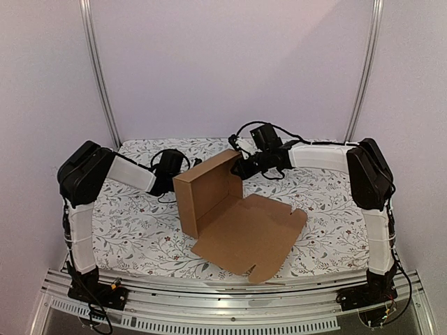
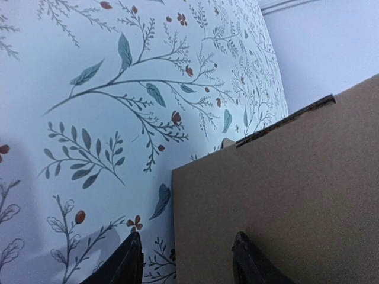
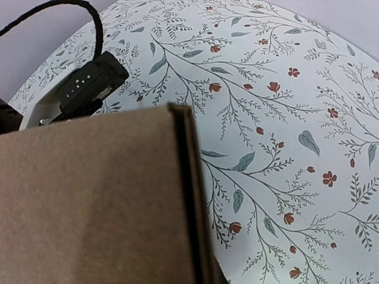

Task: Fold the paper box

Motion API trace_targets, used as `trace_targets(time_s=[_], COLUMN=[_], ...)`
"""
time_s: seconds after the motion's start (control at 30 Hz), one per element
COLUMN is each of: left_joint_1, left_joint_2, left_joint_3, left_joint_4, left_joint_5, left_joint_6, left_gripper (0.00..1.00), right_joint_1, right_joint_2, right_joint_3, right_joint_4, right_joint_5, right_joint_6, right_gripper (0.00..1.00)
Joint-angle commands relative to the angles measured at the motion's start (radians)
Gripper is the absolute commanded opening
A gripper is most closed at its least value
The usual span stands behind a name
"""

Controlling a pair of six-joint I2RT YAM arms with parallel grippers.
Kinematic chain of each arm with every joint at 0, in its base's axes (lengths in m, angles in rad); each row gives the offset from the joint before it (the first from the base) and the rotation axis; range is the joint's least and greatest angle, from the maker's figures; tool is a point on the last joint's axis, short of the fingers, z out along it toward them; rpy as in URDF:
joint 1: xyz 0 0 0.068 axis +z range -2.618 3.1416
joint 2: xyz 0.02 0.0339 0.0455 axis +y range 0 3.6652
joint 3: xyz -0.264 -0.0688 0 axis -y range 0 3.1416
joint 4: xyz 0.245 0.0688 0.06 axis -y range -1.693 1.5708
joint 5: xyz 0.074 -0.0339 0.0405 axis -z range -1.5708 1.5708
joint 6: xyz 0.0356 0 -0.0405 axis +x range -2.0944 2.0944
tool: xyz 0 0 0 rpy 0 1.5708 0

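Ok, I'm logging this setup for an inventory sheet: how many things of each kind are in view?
Brown corrugated cardboard box, partly folded: 1
White-and-black robot arms: 2
Floral-print tablecloth: 1
Total: 4

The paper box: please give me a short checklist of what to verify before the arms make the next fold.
1. Two walls of the paper box stand upright: ok.
2. The lid lies flat on the floral cloth, free of both arms: ok.
3. The left hand is open, at the outside of the left wall: ok.
4. The right hand is shut at the box's far corner: ok.
5. The right hand really pinches the wall: cannot tell, because the cardboard hides its fingers.
6. The lid is folded over the box: not ok.
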Motion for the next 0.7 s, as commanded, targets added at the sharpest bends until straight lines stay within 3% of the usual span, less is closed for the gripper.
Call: trace_targets(time_s=[0.0, 0.23, 0.4, 0.53, 0.67], left_joint_1=[-0.125, -0.121, -0.087, -0.059, -0.027], left_joint_2=[-0.091, -0.101, -0.085, -0.069, -0.073], left_joint_3=[0.023, -0.022, -0.073, -0.099, -0.139], left_joint_4=[0.027, 0.054, 0.149, 0.19, 0.234], left_joint_5=[0.078, 0.054, 0.039, 0.042, 0.045], left_joint_6=[0.018, 0.014, -0.028, -0.043, -0.06], left_gripper=[0.52, 0.52, 0.52, 0.52, 0.52], right_joint_1=[0.02, 0.019, -0.02, -0.04, -0.049], right_joint_2=[0.087, 0.075, 0.049, 0.029, 0.013], right_joint_3=[0.071, 0.054, 0.026, 0.015, 0.068], right_joint_4=[-0.15, -0.176, -0.152, -0.182, -0.301], right_joint_5=[0.105, 0.052, -0.145, -0.143, -0.139], right_joint_6=[0.1, 0.139, 0.177, 0.155, 0.103], right_gripper=[0.01, 0.03, 0.12, 0.17, 0.36])
